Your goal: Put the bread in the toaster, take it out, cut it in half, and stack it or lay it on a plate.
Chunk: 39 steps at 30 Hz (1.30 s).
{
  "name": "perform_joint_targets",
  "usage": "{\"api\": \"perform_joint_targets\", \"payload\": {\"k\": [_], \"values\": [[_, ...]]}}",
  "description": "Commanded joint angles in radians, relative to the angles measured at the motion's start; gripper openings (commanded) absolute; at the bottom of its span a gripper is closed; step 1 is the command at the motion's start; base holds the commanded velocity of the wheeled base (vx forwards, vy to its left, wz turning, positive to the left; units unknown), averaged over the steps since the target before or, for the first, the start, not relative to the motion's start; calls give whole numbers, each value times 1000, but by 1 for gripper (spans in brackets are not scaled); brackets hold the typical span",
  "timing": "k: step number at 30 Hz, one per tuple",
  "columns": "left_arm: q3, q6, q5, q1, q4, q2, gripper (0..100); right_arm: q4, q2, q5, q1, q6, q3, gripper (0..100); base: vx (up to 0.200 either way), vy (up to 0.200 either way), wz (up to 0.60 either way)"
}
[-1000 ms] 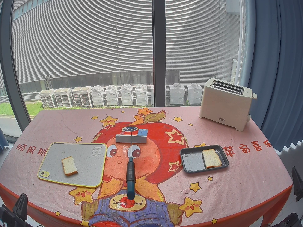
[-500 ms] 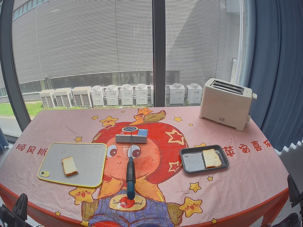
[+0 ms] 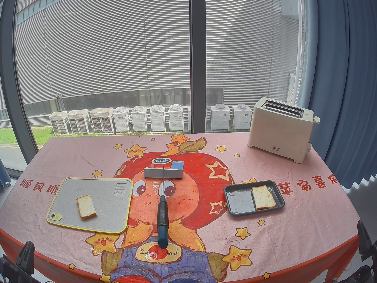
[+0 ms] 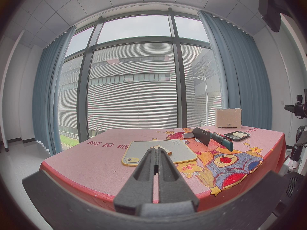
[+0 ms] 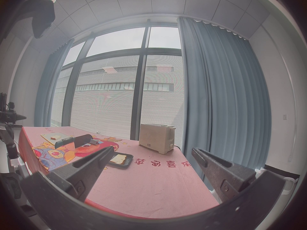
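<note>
One bread half (image 3: 86,206) lies flat on the board (image 3: 106,195) at the table's left; the other half (image 3: 262,197) lies in the right part of the plate (image 3: 239,202), with the toaster (image 3: 280,128) well behind it at the far right corner. The knife (image 3: 162,217) stands on edge at the centre, its blade tip at the holder (image 3: 163,172) and its handle toward the robot. The left gripper (image 4: 156,166), off the table's near left edge, has its fingers pressed together on nothing, and the right gripper (image 5: 153,150), off the near right corner, has its fingers spread wide apart
</note>
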Motion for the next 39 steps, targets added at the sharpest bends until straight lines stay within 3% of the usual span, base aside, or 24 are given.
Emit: {"api": "perform_joint_targets", "payload": {"k": [1, 6, 15, 39], "values": [[18, 0, 0, 0, 0, -16, 0, 0, -4, 0, 0, 0, 16, 100, 0, 0, 0], [18, 0, 0, 0, 0, -16, 0, 23, -10, 0, 0, 1, 15, 100, 0, 0, 0], [18, 0, 0, 0, 0, -16, 0, 202, -136, 3, -7, 1, 13, 100, 0, 0, 0], [18, 0, 0, 0, 0, -16, 0, 215, -174, -15, -23, 15, 16, 100, 0, 0, 0]]}}
